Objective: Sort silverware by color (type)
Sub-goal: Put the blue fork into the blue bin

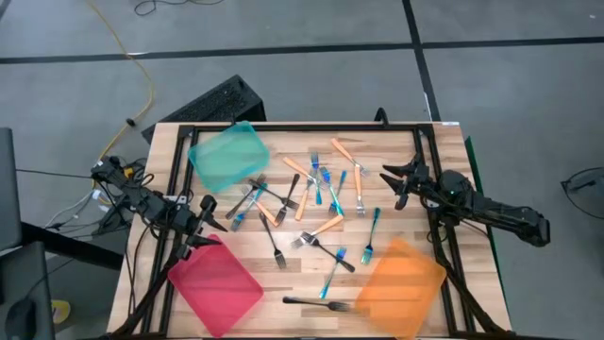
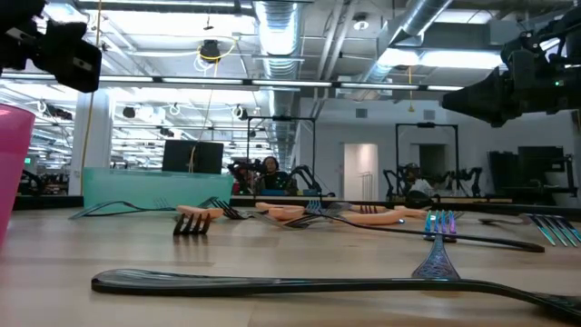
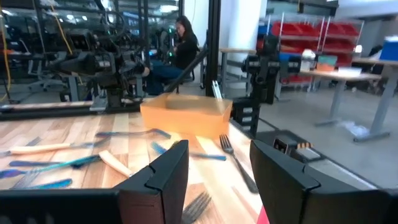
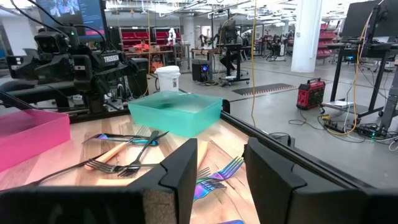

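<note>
Between the two grippers the silverware (image 1: 316, 203) lies in a crossed heap on the table (image 1: 283, 283), with the left gripper (image 1: 206, 219) and right gripper (image 1: 394, 182) both open and empty, so a grab might lift two colors together.

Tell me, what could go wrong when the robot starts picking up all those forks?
The forks lie crossed in a tangled heap, so pinching one might drag or flick its neighbours. The black fork sits close to the table's front edge and could get nudged off. Both the left gripper and right gripper are open, holding nothing.
</note>
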`<state>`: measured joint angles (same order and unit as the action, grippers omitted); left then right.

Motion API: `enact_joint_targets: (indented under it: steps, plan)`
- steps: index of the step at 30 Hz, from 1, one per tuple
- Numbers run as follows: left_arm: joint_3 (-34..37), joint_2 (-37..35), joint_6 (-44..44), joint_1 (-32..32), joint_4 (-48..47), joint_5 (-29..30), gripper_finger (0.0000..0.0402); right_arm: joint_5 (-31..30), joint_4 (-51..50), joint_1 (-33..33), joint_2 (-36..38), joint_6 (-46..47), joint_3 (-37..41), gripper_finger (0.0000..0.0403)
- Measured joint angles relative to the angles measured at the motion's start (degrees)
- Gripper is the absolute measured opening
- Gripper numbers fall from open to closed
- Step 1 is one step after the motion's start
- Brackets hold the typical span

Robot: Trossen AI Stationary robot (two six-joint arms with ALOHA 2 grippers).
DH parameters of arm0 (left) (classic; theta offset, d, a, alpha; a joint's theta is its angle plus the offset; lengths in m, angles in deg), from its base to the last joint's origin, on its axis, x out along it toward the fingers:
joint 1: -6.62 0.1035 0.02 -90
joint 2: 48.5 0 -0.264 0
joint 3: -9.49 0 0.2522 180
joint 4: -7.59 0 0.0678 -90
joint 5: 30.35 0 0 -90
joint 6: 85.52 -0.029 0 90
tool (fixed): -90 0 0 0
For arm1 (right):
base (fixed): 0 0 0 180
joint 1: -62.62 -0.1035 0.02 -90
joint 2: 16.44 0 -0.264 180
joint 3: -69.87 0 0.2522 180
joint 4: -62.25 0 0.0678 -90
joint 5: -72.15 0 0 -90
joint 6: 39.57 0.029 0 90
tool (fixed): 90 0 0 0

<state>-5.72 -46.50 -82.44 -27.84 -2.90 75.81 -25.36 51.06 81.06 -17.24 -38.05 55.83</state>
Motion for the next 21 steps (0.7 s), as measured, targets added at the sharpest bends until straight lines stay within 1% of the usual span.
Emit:
enact_joint_targets:
  steps: [8,11,18,21]
  plan:
    - [0.00,-0.02,2.73,0.02,4.91,1.84,0.0158,-0.02,0.00,-0.02,0.02,0.00,0.00,0.0155]
    - [0.00,-0.03,2.96,0.02,4.90,1.91,0.0158,-0.01,0.00,-0.02,0.00,-0.01,0.00,0.0155]
    - [0.00,-0.02,2.83,0.02,5.50,8.67,0.0158,0.00,0.00,-0.02,0.00,-0.02,0.00,0.0155]
    - [0.00,-0.02,3.27,0.01,5.35,10.12,0.0158,-0.04,0.00,0.00,0.02,-1.39,0.00,0.0155]
